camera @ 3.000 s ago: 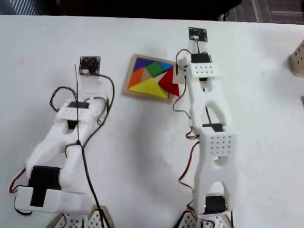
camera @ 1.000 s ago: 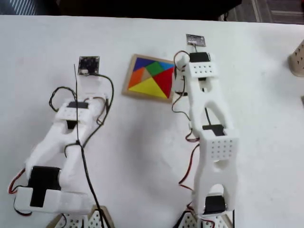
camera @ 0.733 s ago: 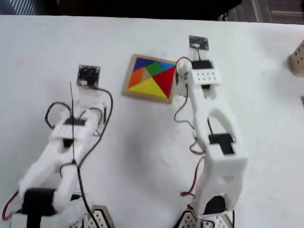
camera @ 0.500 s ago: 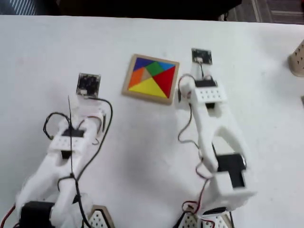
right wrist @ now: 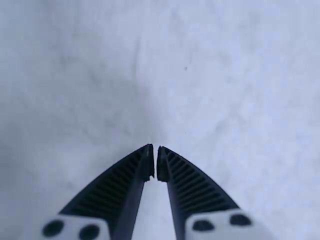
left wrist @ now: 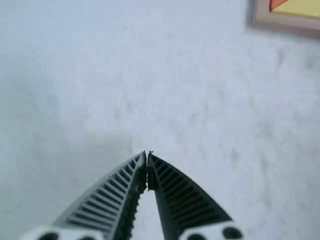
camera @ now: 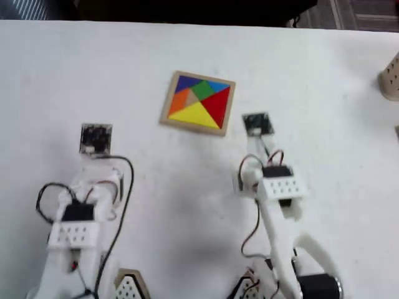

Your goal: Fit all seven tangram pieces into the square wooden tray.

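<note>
The square wooden tray (camera: 168, 98) lies at the table's far middle, with the tangram pieces flat inside it. I can pick out a yellow triangle (camera: 196, 115), a red triangle (camera: 219, 106), a green piece (camera: 202, 90), a blue piece (camera: 192, 81) and orange pieces (camera: 179, 99). My left gripper (left wrist: 147, 156) is shut and holds nothing, low over bare table, with a corner of the tray (left wrist: 280, 22) far off. My right gripper (right wrist: 155, 151) is also shut and holds nothing over bare table. Both arms sit near the front edge, the left arm (camera: 75, 218) and the right arm (camera: 277, 187).
A perforated wooden object (camera: 391, 78) stands at the right edge. Wooden arm bases (camera: 128, 286) sit at the front edge. White table surface lies between the arms and the tray.
Both arms have drawn back from the tray toward the front edge. The red triangle, which stuck out over the tray's rim beside the right gripper, now lies flat inside.
</note>
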You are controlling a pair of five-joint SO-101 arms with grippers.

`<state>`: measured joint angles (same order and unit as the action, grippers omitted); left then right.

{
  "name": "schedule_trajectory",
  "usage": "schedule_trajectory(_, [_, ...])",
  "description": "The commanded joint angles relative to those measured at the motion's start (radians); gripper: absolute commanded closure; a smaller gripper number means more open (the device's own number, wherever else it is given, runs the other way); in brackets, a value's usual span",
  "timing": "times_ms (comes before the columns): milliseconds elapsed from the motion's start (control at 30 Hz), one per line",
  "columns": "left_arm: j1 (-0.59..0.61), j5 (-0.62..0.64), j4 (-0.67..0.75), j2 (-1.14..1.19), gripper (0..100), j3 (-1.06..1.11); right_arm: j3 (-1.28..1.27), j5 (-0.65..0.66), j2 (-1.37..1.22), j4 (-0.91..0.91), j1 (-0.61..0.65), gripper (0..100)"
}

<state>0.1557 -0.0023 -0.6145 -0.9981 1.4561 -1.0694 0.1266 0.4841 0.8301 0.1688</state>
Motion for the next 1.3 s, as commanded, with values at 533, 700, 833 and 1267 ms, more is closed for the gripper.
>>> schedule_trajectory(533, [-0.068, -0.112, -0.512, -0.828, 98, 0.235, -0.212, 0.035, 0.216, -0.007, 0.199, 97.8])
schedule_trajectory(700, [-0.074, -0.112, -0.52, -0.826, 98, 0.235, -0.264, 0.035, 0.305, -0.007, 0.197, 97.8])
schedule_trajectory(833, [-0.071, -0.114, -0.608, -0.826, 98, 0.235, -0.318, 0.029, 0.404, -0.013, 0.197, 97.8])
schedule_trajectory(1267, [-0.074, -0.118, -0.674, -0.826, 98, 0.235, -0.459, 0.028, 0.745, -0.076, 0.17, 97.8])
